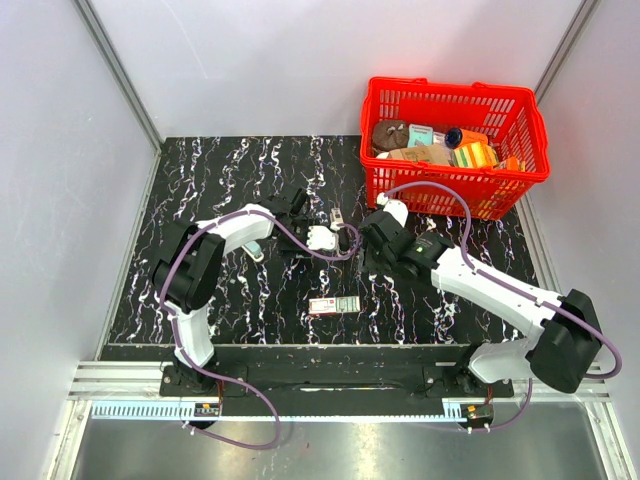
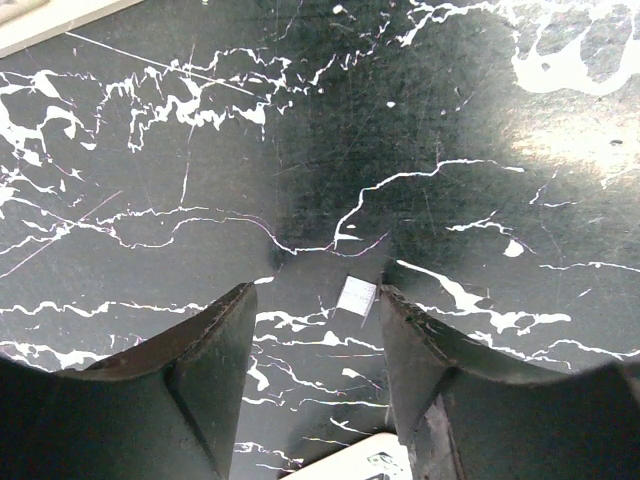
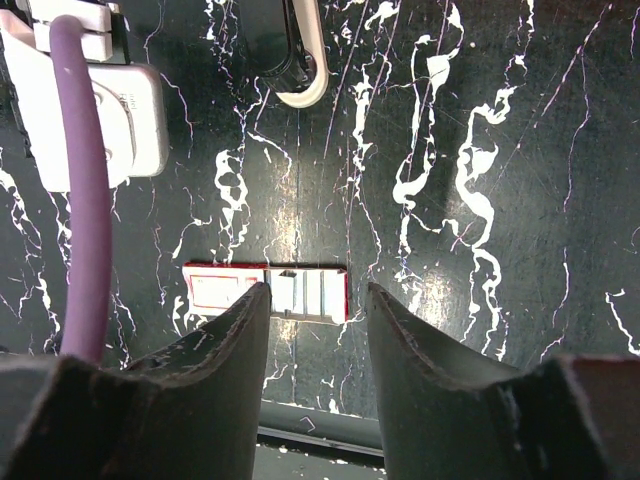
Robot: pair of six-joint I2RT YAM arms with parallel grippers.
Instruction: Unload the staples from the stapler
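Top external view now: the stapler [image 1: 337, 217] is seen near the middle of the tabletop [image 1: 220, 170], set between the ends of the two arms and gripped by neither. The left pincer [image 2: 317, 290] is shown spread in its wrist view, nothing pinched, with mostly marbled black surface framed between its fingers [image 2: 215, 350]. A small white scrap [image 2: 357, 296] is spotted lying flat just beside the right-hand finger. Over to the right pincer [image 3: 318, 287]: it is spread as well, nothing pinched, and is hung over a pink box [image 3: 265, 292] that is laid flat on the tabletop, partly hidden behind the fingertips. From above, that box is found nearer the arm bases than the stapler and apart from it. A red basket [image 1: 450, 83], filled with assorted goods, is parked at the far right corner. Whether the stapler's tray is pulled out cannot be told at this size
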